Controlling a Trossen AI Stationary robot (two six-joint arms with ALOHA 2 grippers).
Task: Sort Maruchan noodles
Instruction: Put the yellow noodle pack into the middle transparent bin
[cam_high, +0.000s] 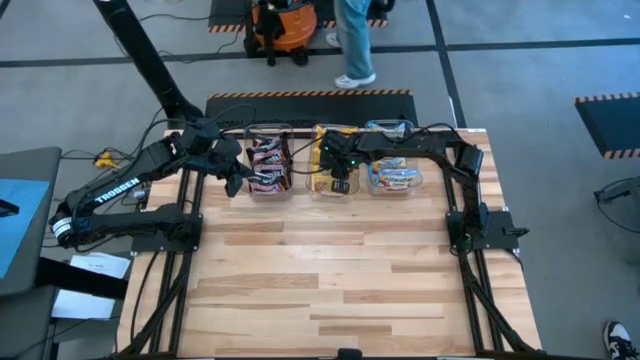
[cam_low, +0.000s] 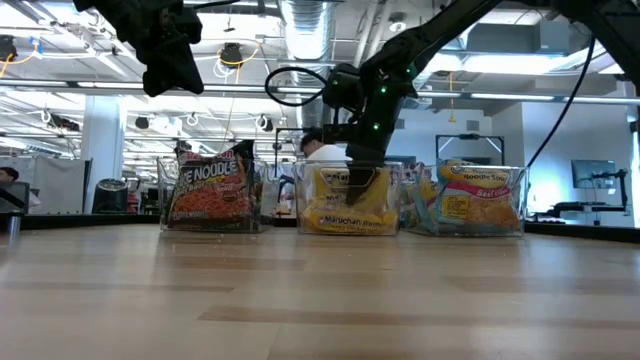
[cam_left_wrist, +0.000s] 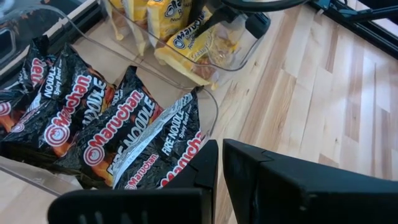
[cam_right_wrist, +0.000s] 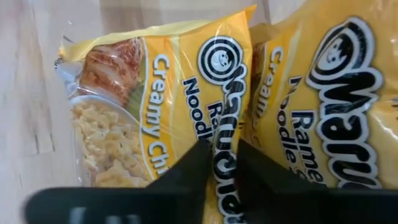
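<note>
Three clear tubs stand in a row at the table's far edge. The left tub (cam_high: 268, 190) holds dark maroon-black Maruchan packets (cam_left_wrist: 118, 137), the middle tub (cam_high: 312, 190) yellow ones (cam_low: 345, 205), and the right tub (cam_high: 418, 180) light blue and pink ones (cam_low: 470, 200). My right gripper (cam_right_wrist: 225, 152) reaches down into the middle tub (cam_low: 300, 200), closing on a yellow packet (cam_right_wrist: 180, 93). My left gripper (cam_left_wrist: 221, 149) hangs shut and holding nothing above the near left corner of the left tub (cam_left_wrist: 214, 106). My right gripper is closing around a narrow strip of the yellow packet's printed face (cam_right_wrist: 225, 168) with its two fingers. The fingers slant steeply down into the tub from above. The packet stays in the tub among the other yellow packets, next to a second one (cam_right_wrist: 323, 93).
Bare wooden tabletop (cam_high: 340, 280) spreads from the tubs to the near edge. The arms' black frames (cam_high: 165, 235) run along both sides. A person (cam_high: 352, 40) stands on the floor beyond the far edge, beside an orange machine (cam_high: 285, 25).
</note>
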